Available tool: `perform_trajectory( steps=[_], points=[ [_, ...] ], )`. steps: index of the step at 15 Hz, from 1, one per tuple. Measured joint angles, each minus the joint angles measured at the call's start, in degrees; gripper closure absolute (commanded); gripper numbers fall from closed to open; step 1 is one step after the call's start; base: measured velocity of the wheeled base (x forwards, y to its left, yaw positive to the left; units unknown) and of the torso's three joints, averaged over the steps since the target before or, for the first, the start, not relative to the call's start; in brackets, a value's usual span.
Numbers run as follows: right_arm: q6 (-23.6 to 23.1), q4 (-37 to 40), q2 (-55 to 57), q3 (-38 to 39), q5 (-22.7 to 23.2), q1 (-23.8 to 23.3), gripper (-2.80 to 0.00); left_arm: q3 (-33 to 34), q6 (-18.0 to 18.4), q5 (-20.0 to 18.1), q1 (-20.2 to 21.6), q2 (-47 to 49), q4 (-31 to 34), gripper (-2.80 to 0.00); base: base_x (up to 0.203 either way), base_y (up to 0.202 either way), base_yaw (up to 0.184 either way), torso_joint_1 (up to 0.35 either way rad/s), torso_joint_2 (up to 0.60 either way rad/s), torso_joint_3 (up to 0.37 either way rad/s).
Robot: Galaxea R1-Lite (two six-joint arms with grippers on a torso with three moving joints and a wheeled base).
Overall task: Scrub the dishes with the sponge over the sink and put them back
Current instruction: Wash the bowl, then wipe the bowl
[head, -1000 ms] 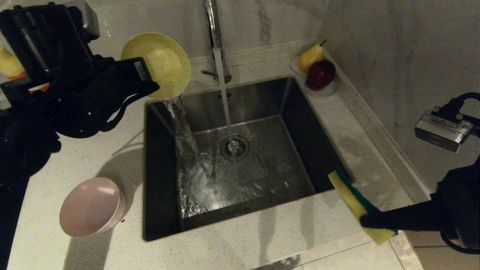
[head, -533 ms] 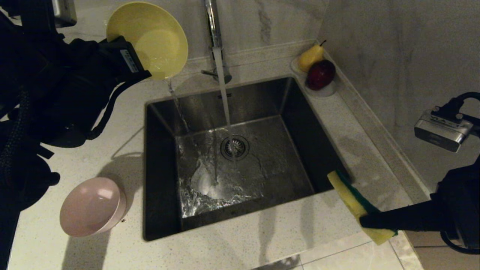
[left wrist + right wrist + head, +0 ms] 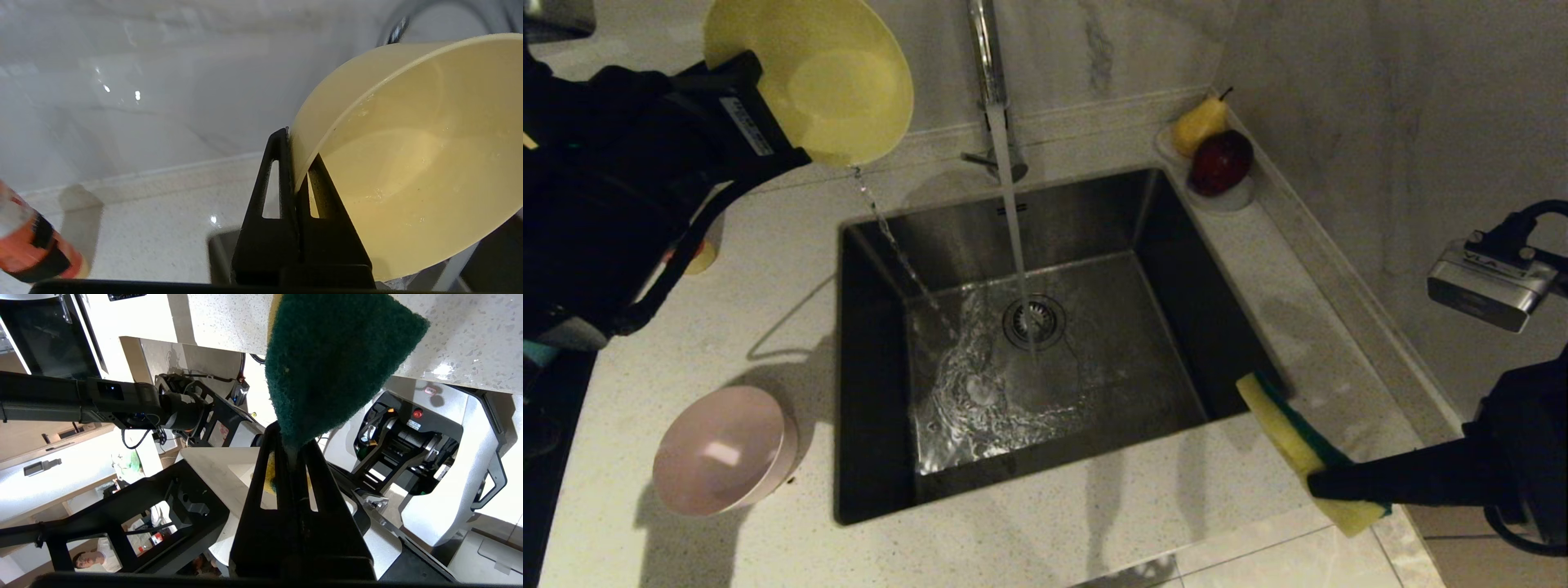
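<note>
My left gripper [image 3: 768, 122] [image 3: 296, 147] is shut on the rim of the pale yellow bowl [image 3: 809, 77] [image 3: 408, 163]. It holds the bowl tilted, high over the counter at the back left of the sink [image 3: 1176, 245], and a thin trickle of water falls from the bowl into the basin. A pale pink bowl [image 3: 723, 449] stands upright on the counter left of the sink. My right gripper [image 3: 1319, 486] [image 3: 292, 443] is shut on the sponge [image 3: 1294, 445] [image 3: 335, 363], held over the counter at the sink's front right corner.
The chrome tap [image 3: 992, 90] runs a stream onto the drain strainer [image 3: 1034, 320]. A small dish [image 3: 1233, 200] with a pear [image 3: 1199, 122] and a dark red fruit [image 3: 1221, 162] sits at the back right corner. An orange-labelled bottle [image 3: 28, 249] stands left on the counter.
My left arm has lifted the yellow bowl up and to the left, away from the sink's corner. The heavy pour from it has thinned to a trickle. The right arm has kept still.
</note>
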Motion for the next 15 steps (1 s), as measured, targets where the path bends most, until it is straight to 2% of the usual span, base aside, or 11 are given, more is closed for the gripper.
perform_trajectory(
  steps=[3, 6, 8, 10, 13, 15],
  points=[
    [0.0, 0.0, -0.2, 0.1, 0.0, 0.1, 0.00, 0.2, -0.4, 0.2, 0.0, -1.2, 0.6, 0.00, 0.000, 0.000, 0.000, 0.000, 0.00, 0.000],
    [0.0, 0.0, -0.5, -0.3, 1.2, 0.2, 0.00, 0.7, -1.7, 1.7, 0.0, -1.9, 8.1, 0.00, 0.000, 0.000, 0.000, 0.000, 0.00, 0.000],
    [0.0, 0.1, -0.7, -1.4, 3.9, 0.3, 0.00, 0.5, -6.6, 2.1, 0.0, -2.1, 18.1, 0.00, 0.000, 0.000, 0.000, 0.000, 0.00, 0.000],
    [0.0, 0.3, -0.6, -3.0, 4.8, 0.9, 0.00, -0.8, -12.6, 1.0, -0.2, -2.7, 29.8, 0.00, 0.000, 0.000, 0.000, 0.000, 0.00, 0.000],
    [0.0, 0.2, -0.1, -4.1, 5.1, 3.5, 0.00, -2.7, -18.9, -6.5, -0.3, -5.2, 53.3, 0.00, 0.000, 0.000, 0.000, 0.000, 0.00, 0.000],
    [0.0, 0.1, 1.2, -4.8, 5.1, 5.8, 0.00, -4.5, -26.1, -13.6, -0.5, -6.5, 66.9, 0.00, 0.000, 0.000, 0.000, 0.000, 0.00, 0.000]
  ],
)
